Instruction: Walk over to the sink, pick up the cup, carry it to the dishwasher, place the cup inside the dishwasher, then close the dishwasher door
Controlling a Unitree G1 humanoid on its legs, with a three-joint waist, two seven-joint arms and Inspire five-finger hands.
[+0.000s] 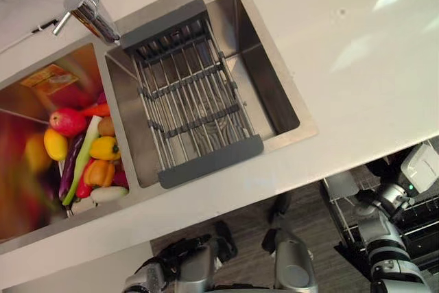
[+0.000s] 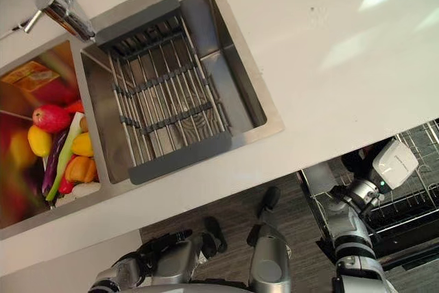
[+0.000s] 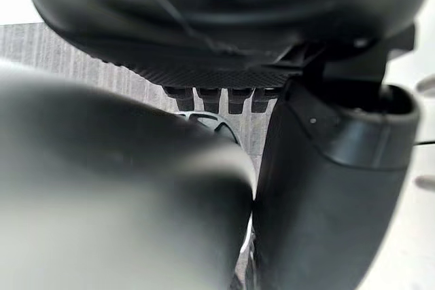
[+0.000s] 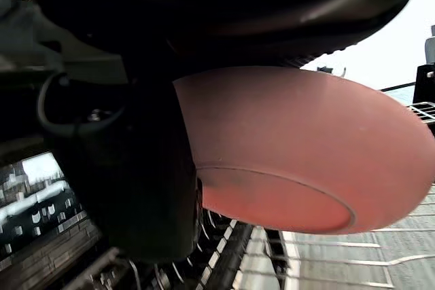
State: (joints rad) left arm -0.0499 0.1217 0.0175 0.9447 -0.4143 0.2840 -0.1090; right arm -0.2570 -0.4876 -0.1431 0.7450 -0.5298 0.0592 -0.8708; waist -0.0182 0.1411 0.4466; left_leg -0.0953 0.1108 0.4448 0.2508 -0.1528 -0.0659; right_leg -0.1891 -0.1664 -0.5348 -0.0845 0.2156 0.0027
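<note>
A terracotta-red cup (image 4: 299, 154) sits in my right hand (image 4: 129, 168), whose thumb and fingers curl round it, as the right wrist view shows. That hand (image 2: 367, 186) hangs at the lower right, over the wire rack of the open dishwasher (image 2: 411, 204); from the head views the cup is hidden behind it. Rack wires (image 4: 408, 263) run just below the cup. My left hand (image 1: 164, 260) hangs low at the lower left beside the counter, its fingers (image 3: 217, 98) relaxed and holding nothing.
A steel double sink (image 1: 278, 143) is set in the white counter (image 1: 343, 46). Its right basin holds a grey slatted drain rack (image 1: 185, 94); the left basin holds toy vegetables (image 1: 89, 159). A chrome faucet (image 1: 89, 12) stands behind.
</note>
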